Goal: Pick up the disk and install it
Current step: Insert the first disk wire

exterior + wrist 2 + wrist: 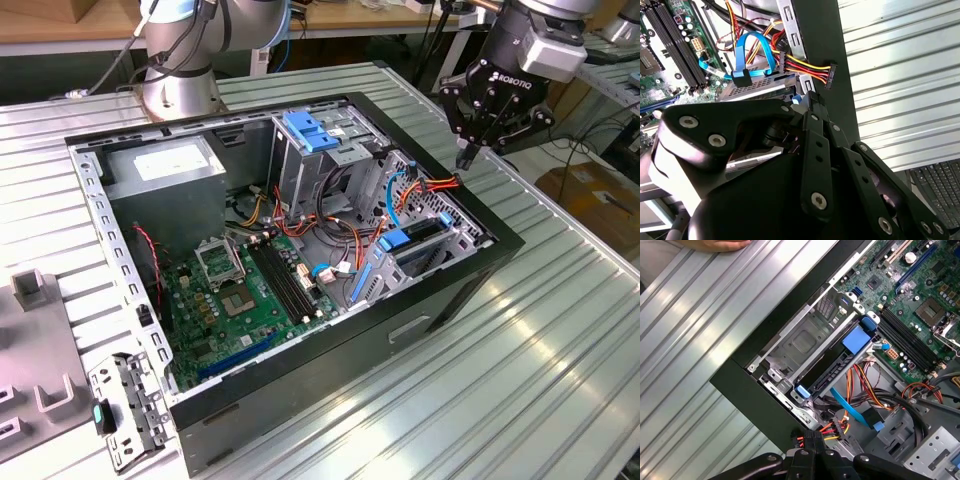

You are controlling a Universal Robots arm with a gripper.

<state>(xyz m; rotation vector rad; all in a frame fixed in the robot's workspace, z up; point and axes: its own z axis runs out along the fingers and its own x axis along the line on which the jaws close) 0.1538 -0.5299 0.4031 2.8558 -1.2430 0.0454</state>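
Open computer case (330,372), green motherboard (235,300), ribbed metal table (545,385)

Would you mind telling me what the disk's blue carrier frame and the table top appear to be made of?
The carrier frame of the disk looks like moulded plastic: evenly bright blue, softly glossy, rounded tabs. The table seems bare aluminium, probably extruded: silvery, brushed sheen, long parallel ribs.

- bright, even light from overhead in the exterior view, with soft shadows.
- in the second wrist view, glare whitens the ribbed table (895,65) just beside the gripper (813,98).
- the case interior (215,215), well away from the gripper, sits in shade.
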